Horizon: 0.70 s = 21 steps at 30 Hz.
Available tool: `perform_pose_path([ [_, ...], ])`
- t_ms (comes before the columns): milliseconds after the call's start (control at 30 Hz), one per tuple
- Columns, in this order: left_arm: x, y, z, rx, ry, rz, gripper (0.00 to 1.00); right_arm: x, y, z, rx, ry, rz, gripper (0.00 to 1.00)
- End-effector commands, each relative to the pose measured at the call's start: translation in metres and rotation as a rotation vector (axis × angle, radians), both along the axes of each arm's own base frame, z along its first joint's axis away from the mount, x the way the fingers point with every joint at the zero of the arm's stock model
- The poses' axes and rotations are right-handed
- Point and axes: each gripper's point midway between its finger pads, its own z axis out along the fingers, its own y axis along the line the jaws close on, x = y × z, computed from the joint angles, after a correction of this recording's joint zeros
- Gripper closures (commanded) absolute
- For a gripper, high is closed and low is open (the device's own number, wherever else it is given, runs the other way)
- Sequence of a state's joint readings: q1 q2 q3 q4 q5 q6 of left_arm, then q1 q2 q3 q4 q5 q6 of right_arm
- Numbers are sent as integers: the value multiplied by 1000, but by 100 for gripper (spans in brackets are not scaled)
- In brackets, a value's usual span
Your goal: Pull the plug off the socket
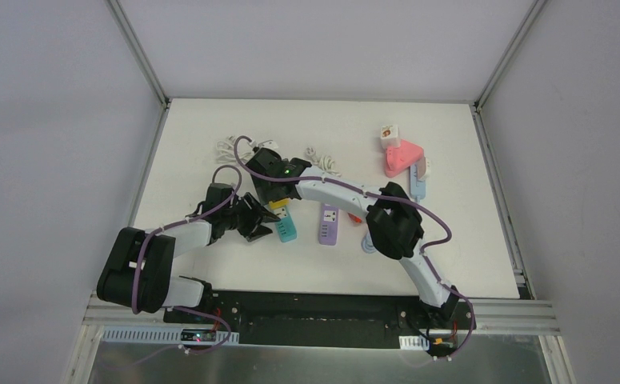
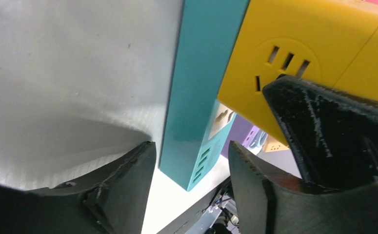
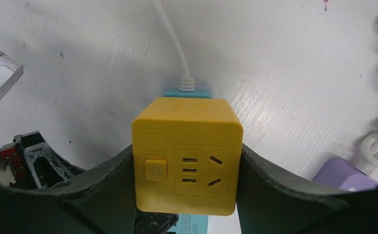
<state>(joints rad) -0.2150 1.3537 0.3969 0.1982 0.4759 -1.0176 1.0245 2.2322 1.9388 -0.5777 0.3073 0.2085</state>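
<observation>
A teal power strip lies on the white table. A yellow cube plug with a power button sits over its far end. My right gripper is shut on the cube's two sides, seen close in the right wrist view. The strip's white cable runs away behind the cube. My left gripper is open, its fingers either side of the strip's near end with small gaps. The cube hangs above the strip there. I cannot tell whether its prongs are still in.
A purple power strip lies right of the teal one. A pink socket, a white cube and a pale blue strip sit at the back right. Coiled white cables lie behind the grippers.
</observation>
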Motion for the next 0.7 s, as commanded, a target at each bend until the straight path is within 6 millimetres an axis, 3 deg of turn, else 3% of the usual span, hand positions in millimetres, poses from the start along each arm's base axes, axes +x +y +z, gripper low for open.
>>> perform_pose_path([
  [0,-22,26,-41,160,140,38,37,-5,12,46,134,-3,-16,100],
  [67,-18,25,-40,163,138,35,35,-7,11,41,130,13,-21,96],
  [133,-17,25,-40,173,143,31,36,-8,9,37,126,24,-29,83],
  [200,-19,26,-43,186,157,28,40,-9,7,33,121,29,-38,69],
  [333,-25,25,-52,199,187,28,52,-9,3,30,115,35,-43,54],
  [567,-34,28,-63,216,208,48,64,-8,-4,30,119,42,-60,40],
  [667,-37,32,-66,233,216,54,66,-8,-7,29,117,50,-61,40],
])
